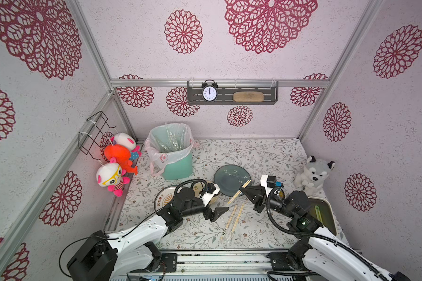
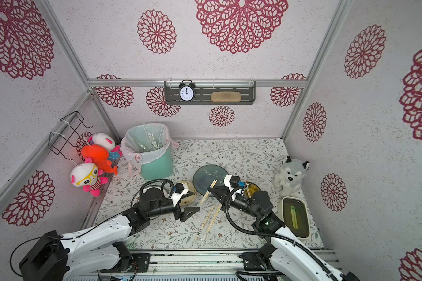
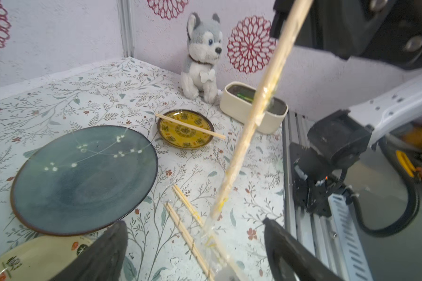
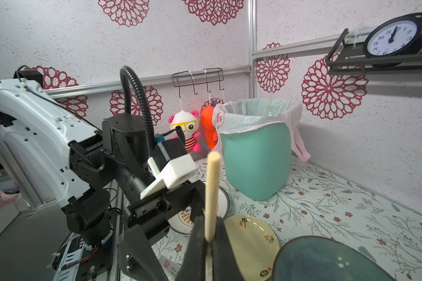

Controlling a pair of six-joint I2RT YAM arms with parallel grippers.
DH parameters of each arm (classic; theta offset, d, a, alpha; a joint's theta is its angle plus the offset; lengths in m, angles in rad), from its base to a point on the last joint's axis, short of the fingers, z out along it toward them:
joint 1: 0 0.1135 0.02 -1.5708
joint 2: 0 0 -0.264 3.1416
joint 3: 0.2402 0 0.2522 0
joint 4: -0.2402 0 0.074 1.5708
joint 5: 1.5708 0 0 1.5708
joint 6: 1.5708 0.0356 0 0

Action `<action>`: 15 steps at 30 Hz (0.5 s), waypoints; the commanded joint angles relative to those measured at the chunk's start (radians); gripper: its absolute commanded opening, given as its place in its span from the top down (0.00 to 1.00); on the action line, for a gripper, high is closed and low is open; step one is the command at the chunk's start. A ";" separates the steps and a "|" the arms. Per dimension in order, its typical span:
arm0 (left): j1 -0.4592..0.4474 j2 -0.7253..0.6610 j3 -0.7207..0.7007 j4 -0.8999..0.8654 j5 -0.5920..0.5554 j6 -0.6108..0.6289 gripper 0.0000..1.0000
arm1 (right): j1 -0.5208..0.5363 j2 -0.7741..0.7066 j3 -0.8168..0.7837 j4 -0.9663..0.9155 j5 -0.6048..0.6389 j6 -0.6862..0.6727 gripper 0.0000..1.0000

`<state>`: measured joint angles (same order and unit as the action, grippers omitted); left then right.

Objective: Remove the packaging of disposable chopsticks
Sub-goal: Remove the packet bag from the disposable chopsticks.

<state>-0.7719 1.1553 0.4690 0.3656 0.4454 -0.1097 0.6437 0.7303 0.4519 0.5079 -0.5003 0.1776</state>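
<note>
My right gripper (image 1: 241, 190) (image 4: 209, 233) is shut on one pair of disposable chopsticks (image 1: 239, 192) (image 4: 212, 185), held slanting above the table. In the left wrist view this pair (image 3: 253, 116) runs down toward my left gripper (image 3: 195, 253) (image 1: 219, 213). Its clear packaging (image 3: 213, 239) trails off the lower end. The sleeve hangs between the open left fingers (image 3: 285, 248), which do not pinch it. Two more pairs (image 1: 235, 217) (image 3: 183, 226) lie on the table, with a clear sleeve (image 1: 225, 235) at their near ends. Another pair (image 3: 190, 126) rests across a yellow plate (image 3: 180, 141).
A green bin (image 1: 178, 165) with a pinkish liner stands at the back left, clear sleeves (image 1: 171, 140) inside. A blue plate (image 1: 229, 176), a cream plate (image 4: 251, 240) and a white plate (image 1: 162, 198) sit mid-table. A husky plush (image 1: 312, 174) and a cream tray (image 1: 333, 209) stand at the right.
</note>
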 commanded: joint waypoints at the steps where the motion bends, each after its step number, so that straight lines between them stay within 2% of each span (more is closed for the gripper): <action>1: -0.004 0.024 -0.004 0.016 0.142 0.031 0.23 | -0.006 -0.005 0.031 0.026 0.004 -0.003 1.00; 3: -0.004 0.033 -0.007 0.024 0.167 0.036 0.34 | -0.006 -0.002 0.033 0.025 0.005 -0.005 1.00; 5: -0.004 0.050 -0.002 0.014 0.159 0.038 0.57 | -0.006 0.000 0.034 0.027 0.002 -0.002 1.00; 6: -0.004 0.062 0.002 0.017 0.156 0.037 0.59 | -0.006 0.000 0.033 0.029 0.000 0.000 1.00; 11: -0.004 0.108 0.007 0.054 0.147 0.025 0.60 | -0.006 -0.005 0.021 0.054 -0.014 0.019 1.00; 15: -0.004 0.128 0.006 0.123 0.121 -0.005 0.52 | -0.007 -0.012 0.012 0.086 -0.038 0.040 1.00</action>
<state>-0.7734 1.2739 0.4629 0.4065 0.5682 -0.1070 0.6418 0.7319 0.4519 0.5144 -0.5072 0.1886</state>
